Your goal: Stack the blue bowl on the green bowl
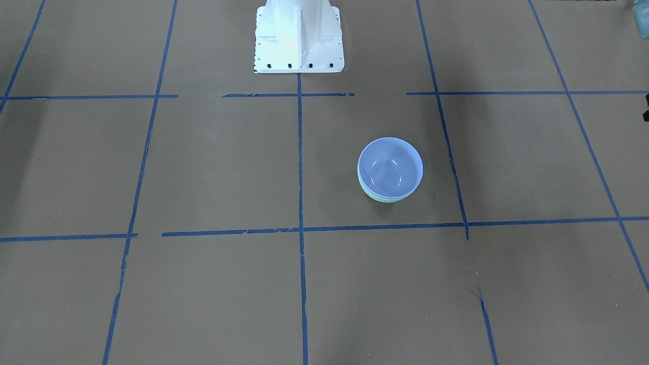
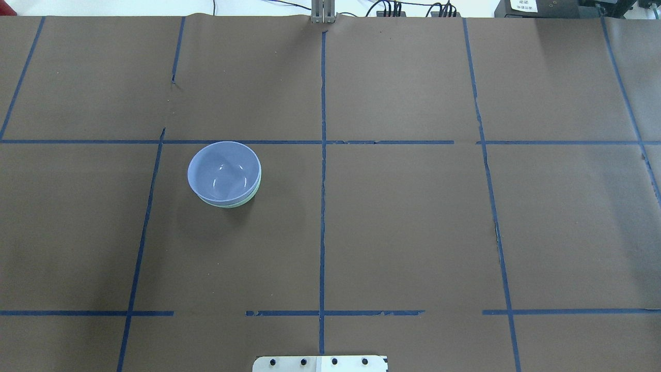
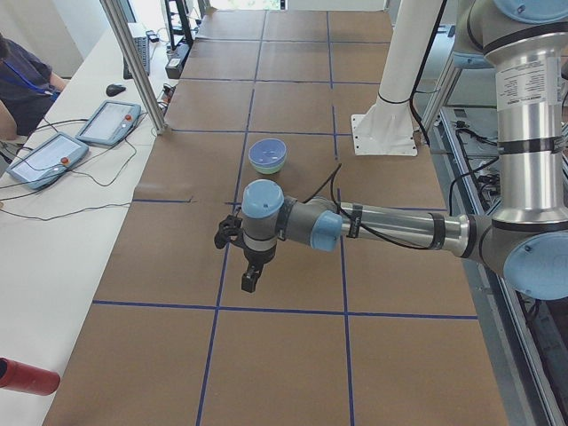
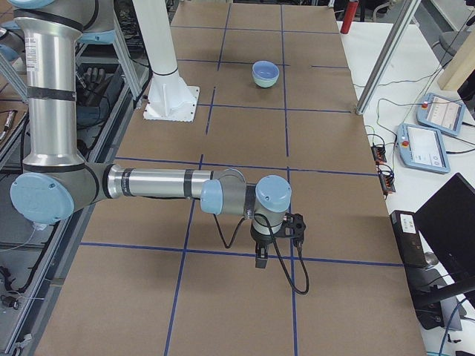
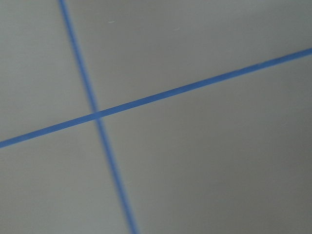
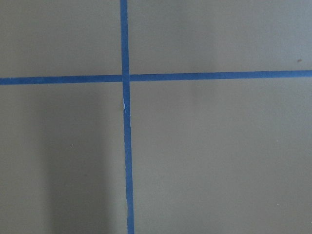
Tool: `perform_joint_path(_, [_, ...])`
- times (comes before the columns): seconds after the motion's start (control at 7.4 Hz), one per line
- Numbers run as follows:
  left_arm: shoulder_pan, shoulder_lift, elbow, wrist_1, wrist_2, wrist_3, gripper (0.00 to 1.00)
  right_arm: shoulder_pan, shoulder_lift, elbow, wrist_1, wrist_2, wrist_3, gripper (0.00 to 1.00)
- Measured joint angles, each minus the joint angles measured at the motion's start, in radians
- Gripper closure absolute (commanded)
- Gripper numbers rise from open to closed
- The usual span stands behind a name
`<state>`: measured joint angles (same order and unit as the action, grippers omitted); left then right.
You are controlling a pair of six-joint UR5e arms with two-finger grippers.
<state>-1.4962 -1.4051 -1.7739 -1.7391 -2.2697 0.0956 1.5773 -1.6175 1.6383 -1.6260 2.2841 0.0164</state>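
blue bowl (image 2: pixel 223 171) nested in green bowl (image 1: pixel 386 200), well apart from left end effector (image 3: pixel 250 285) and right end effector (image 4: pixel 261 260) | glossy, upright | end effectors spread or pinched: cannot tell

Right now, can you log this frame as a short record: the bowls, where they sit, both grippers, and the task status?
blue bowl: upright, nested inside the green bowl
green bowl: underneath, only a sliver of rim showing
location: robot's left half of the table, beside the centre tape line
left gripper: above bare table, apart from the bowls, holds nothing; open or shut cannot be told
right gripper: above bare table far from the bowls, holds nothing; open or shut cannot be told
wrist cameras: only tape lines
task status: stack looks done
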Motion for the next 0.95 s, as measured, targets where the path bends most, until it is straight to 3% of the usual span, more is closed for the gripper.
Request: perform_joint_path(0.95, [-0.081,0.011,0.039,0.045,0.000,0.026,0.00,0.000,-0.001,0.000,0.000,0.000,0.000,0.00])
